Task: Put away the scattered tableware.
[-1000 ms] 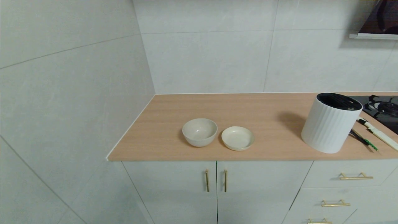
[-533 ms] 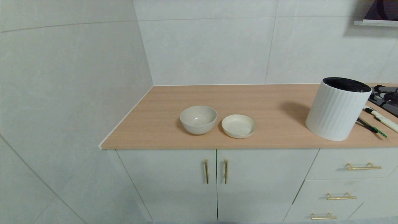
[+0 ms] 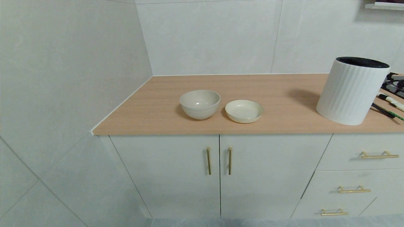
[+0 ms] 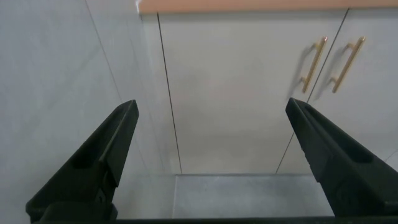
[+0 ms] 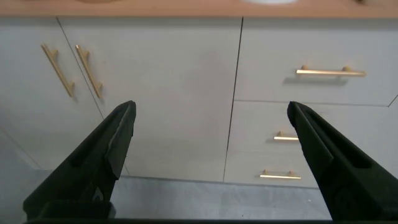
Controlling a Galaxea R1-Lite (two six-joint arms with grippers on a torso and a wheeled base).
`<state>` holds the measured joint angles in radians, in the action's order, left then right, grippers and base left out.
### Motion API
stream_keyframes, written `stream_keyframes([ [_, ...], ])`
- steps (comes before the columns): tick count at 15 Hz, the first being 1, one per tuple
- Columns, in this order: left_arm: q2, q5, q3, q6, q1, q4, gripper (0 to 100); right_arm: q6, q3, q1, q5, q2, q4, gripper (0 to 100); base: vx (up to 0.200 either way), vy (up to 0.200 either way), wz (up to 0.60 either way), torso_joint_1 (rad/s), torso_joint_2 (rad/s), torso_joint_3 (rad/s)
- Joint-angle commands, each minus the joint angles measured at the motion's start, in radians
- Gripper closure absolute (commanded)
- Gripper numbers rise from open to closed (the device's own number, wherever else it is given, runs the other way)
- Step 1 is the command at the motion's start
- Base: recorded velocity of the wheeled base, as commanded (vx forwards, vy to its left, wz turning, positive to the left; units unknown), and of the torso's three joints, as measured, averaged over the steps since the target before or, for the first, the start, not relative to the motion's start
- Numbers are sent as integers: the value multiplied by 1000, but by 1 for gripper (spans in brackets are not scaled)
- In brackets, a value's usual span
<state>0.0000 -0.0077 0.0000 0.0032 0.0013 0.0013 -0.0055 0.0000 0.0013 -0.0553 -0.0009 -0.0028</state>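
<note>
- Presently: bowl (image 3: 199, 104) and dish (image 3: 244, 111) side by side on surface (image 3: 277, 94), near its front edge.
- Left end effector (image 4: 210, 111), right end effector (image 5: 211, 111): both wide open, empty, facing cupboard (image 4: 236, 81).
- Task: apparently unstarted; nothing stowed.

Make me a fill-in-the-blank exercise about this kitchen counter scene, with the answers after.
1. The bowl sits on the robot's ___ of the shallow dish.
2. Both stand on the countertop and are ___.
3. The ribbed white container has a ___ top.
4. The left gripper and right gripper both have fingers ___.
Missing words: left, empty, black, open.
</note>
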Motion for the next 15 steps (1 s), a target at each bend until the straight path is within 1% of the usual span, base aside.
stream_keyframes([
  [1,2,0,0,0,0,0,0,-1,0,0,0,1,0,0,0,0,0,-207,496,295],
  [10,0,0,0,0,0,0,0,-1,0,0,0,1,0,0,0,0,0,-169,463,298],
  [15,2,0,0,0,0,0,0,-1,0,0,0,1,0,0,0,0,0,-103,424,318],
])
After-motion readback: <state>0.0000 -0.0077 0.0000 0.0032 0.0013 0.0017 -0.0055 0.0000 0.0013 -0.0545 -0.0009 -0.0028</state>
